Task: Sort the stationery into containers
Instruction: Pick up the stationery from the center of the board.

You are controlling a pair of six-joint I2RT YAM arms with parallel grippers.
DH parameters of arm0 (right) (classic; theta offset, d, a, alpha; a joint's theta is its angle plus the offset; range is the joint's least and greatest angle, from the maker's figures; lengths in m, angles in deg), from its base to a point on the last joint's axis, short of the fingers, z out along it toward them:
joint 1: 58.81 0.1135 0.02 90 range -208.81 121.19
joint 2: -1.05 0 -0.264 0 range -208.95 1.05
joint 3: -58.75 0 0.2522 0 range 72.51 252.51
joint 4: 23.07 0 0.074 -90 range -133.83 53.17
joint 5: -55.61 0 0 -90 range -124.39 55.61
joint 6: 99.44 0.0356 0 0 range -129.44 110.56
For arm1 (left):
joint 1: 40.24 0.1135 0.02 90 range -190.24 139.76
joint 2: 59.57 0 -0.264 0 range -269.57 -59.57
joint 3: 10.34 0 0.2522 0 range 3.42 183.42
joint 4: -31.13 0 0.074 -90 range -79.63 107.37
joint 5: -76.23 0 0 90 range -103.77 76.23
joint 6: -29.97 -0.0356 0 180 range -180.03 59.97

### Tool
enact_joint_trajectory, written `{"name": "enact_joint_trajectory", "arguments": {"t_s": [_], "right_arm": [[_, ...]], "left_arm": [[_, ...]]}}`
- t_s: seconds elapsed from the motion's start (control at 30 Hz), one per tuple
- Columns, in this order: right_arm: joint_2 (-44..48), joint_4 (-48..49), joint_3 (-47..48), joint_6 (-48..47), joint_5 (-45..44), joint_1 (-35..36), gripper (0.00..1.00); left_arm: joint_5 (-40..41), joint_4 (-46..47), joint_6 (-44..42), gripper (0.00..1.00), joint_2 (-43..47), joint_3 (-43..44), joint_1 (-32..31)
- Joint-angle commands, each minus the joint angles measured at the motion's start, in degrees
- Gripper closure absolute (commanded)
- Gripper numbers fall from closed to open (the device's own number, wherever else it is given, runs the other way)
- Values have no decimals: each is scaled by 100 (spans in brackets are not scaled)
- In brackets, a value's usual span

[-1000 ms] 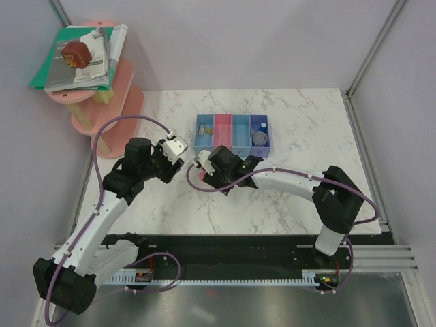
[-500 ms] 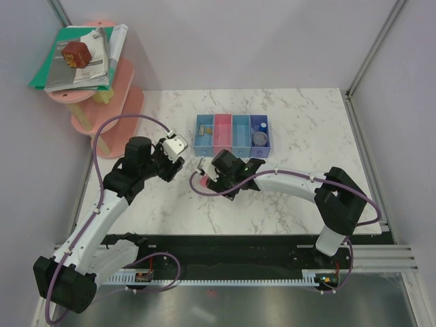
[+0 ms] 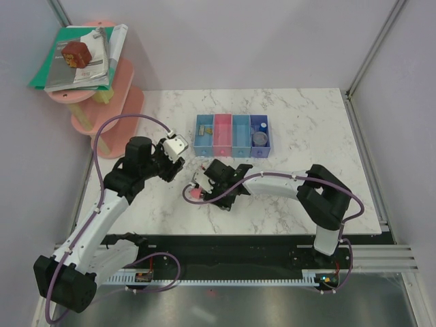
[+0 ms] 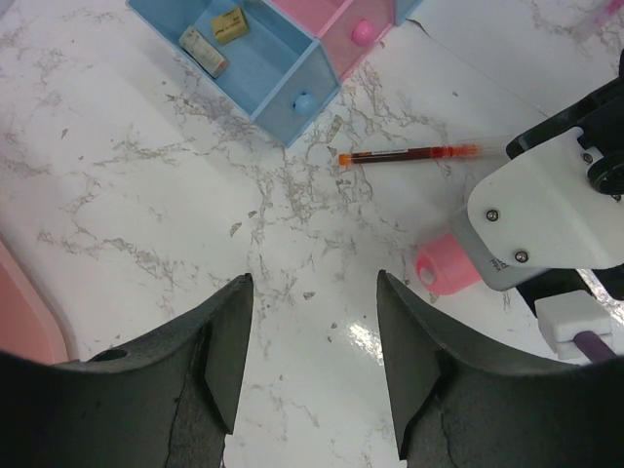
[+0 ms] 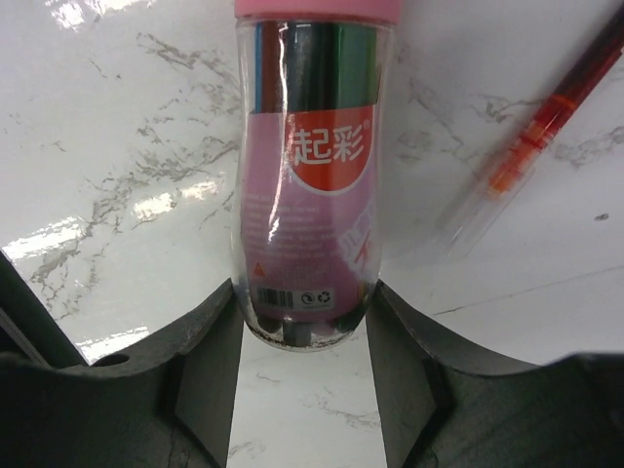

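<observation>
The pink-capped tube [image 5: 304, 195] sits low over the marble table, on the near side of the row of trays [image 3: 223, 150], with the thin red pen [image 5: 531, 146] on the table just beside it. Its long axis runs straight out from the right gripper [image 5: 302, 304], cap outermost and pointing left, roughly along the row of trays. That gripper is clenched on the tube's base and the left gripper [image 4: 312, 322] hangs spread and empty, so the carry to a tray is judged to be the right arm's.

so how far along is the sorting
Done: tan blocks lie in the leftmost blue tray, a grey cylinder in the dark blue tray. In hand: the right gripper is shut on the pink-capped tube. To do: that tube and the red pen on the table; left gripper open, empty.
</observation>
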Motion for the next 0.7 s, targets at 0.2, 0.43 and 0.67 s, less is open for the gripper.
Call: {"name": "enact_joint_trajectory", "arguments": {"t_s": [0.2,0.43,0.67], "right_arm": [[-428,-89,529,-77,359,146,45],[-507,-159,854,-130,376,172,30],[-621,-177,1074,-77,394,198,26]], "left_arm": [[-84,82,-103,39,16,182,10],[-75,90,-86,39,34,183,10],[-75,108,-50,39,95,112,10]]}}
